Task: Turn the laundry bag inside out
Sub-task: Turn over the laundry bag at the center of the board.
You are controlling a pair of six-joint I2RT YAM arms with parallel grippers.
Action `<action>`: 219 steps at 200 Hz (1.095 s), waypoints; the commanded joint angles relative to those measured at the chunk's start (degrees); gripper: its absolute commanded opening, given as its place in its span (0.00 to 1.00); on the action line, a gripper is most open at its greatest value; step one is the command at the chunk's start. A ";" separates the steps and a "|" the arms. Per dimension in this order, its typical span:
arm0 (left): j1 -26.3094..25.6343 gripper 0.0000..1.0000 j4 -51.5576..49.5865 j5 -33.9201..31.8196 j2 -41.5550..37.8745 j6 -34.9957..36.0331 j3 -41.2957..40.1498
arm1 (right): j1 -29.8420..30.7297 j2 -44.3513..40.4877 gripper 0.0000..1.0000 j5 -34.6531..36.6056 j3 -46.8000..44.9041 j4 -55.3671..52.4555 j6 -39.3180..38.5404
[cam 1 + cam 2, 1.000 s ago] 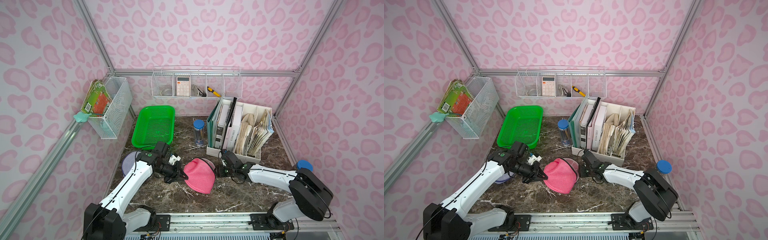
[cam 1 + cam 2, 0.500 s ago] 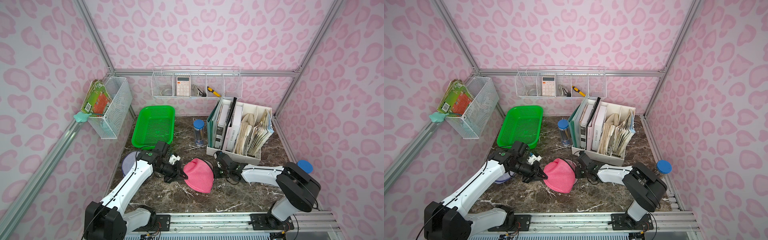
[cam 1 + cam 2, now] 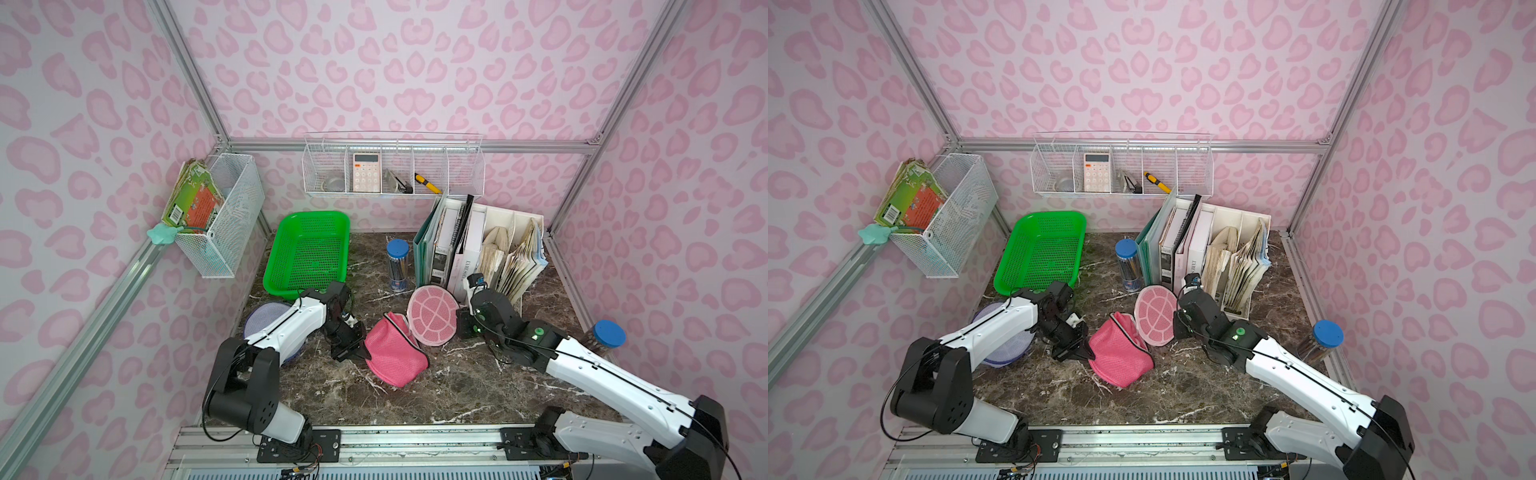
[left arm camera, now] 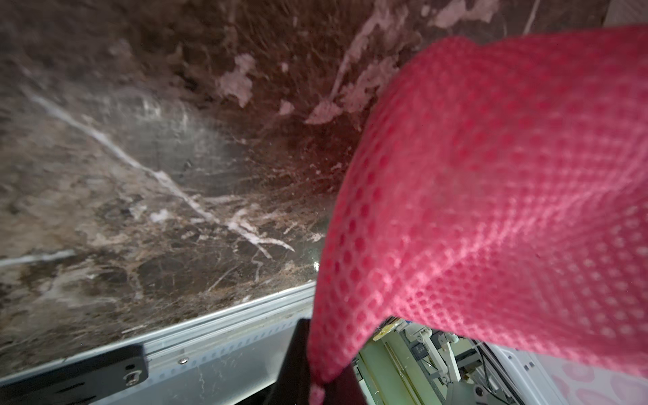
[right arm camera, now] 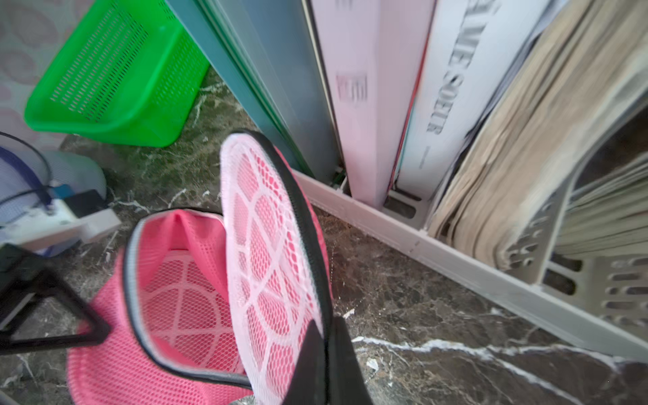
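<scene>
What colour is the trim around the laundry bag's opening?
Black trim; clearest in the right wrist view.

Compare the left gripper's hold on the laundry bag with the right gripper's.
Where: the left gripper pinches the deep-pink mesh side of the laundry bag. The right gripper pinches the dark zip rim of its paler round flap.
Pose: the mesh at the left gripper belongs to the body lying on the table. The flap at the right gripper stands up, leaving the mouth open.
Shared: both are shut on the same bag, from opposite sides.
</scene>
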 commanded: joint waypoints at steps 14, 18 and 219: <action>-0.35 0.00 -0.29 -4.80 6.70 0.43 3.05 | -0.02 -0.38 0.00 4.32 10.04 -10.27 -4.26; -0.63 0.00 -0.16 -5.14 7.42 0.58 3.39 | -0.04 -0.22 0.00 4.33 11.13 -10.68 -4.53; -3.39 0.43 -2.68 -8.79 13.81 4.70 9.12 | 0.81 2.10 0.00 -0.14 14.40 -5.32 -8.80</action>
